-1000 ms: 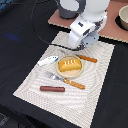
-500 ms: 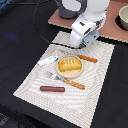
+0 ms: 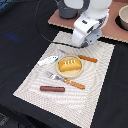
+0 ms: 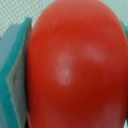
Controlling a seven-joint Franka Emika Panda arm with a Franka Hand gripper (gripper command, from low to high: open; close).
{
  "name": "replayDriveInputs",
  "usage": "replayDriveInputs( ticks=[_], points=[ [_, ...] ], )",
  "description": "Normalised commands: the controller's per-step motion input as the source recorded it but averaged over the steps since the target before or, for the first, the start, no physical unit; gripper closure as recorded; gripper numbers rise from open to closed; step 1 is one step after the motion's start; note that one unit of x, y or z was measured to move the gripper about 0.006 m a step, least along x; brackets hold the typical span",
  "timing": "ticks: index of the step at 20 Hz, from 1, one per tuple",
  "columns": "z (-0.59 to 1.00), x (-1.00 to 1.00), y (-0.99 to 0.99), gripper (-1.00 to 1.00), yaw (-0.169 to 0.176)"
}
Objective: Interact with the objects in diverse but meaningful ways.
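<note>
The red tomato [image 4: 75, 65] fills almost the whole wrist view, and a teal finger [image 4: 14, 75] presses against its side; the other finger is hidden behind it. In the exterior view my gripper [image 3: 80, 44] is low over the far edge of the striped placemat [image 3: 35, 80], and it hides the tomato. The golden-yellow bread loaf [image 3: 69, 64] lies on the round beige plate [image 3: 76, 75] in the middle of the mat. A small white-blue piece [image 3: 48, 61] lies toward the exterior view's left of the plate. The brown sausage [image 3: 52, 89] rests near the mat's front edge.
A wooden-handled knife [image 3: 88, 58] lies behind the plate and a fork [image 3: 67, 81] in front of it. A brown board [image 3: 107, 27] sits at the back, with a pot [image 3: 123, 17] at the exterior view's far right. Dark cloth surrounds the mat.
</note>
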Motion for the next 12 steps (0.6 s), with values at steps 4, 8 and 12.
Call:
replayDriveInputs(
  ticks=[4,8,12],
  points=[
    [0.65,-0.58,-0.33,1.0,0.0],
    [0.31,-0.65,-0.31,1.0,-0.013],
    [-0.01,-0.73,-0.35,1.0,-0.018]
  ],
)
